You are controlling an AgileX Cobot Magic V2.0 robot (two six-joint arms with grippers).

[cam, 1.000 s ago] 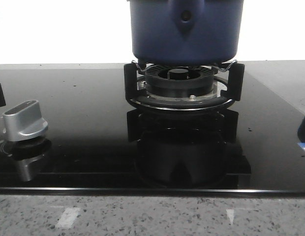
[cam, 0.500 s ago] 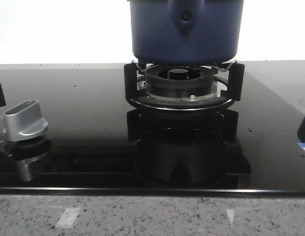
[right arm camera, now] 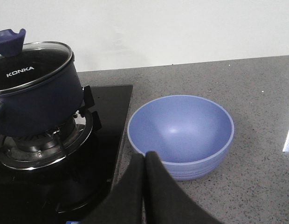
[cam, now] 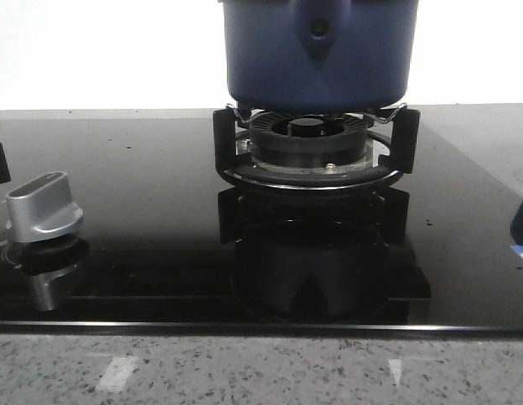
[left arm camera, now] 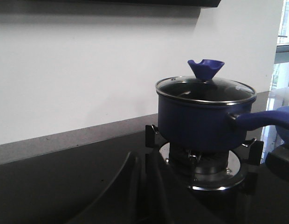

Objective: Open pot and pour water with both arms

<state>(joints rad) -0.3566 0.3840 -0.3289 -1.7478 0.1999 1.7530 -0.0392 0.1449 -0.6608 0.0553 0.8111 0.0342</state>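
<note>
Pot (cam: 319,52), dark navy with straight sides, was seated on the burner grate (cam: 315,143) of a black glass cooktop (cam: 143,219). A glass lid (left arm camera: 205,90) with a blue knob (left arm camera: 205,68) was in place on it, and "KONKA" was read on the lid in the right wrist view. A blue handle (left arm camera: 268,118) was seen projecting from the side of the pot. A lighter blue bowl (right arm camera: 181,135) was set on the speckled grey bench (right arm camera: 256,116) just beside the cooktop edge. A silver control knob (cam: 44,207) was noted on the cooktop's left. The left gripper (left arm camera: 142,186) fingers were recorded pressed together, holding nothing, well apart from the pot. The right gripper (right arm camera: 144,186) fingers were likewise together and empty, near the bowl.
</note>
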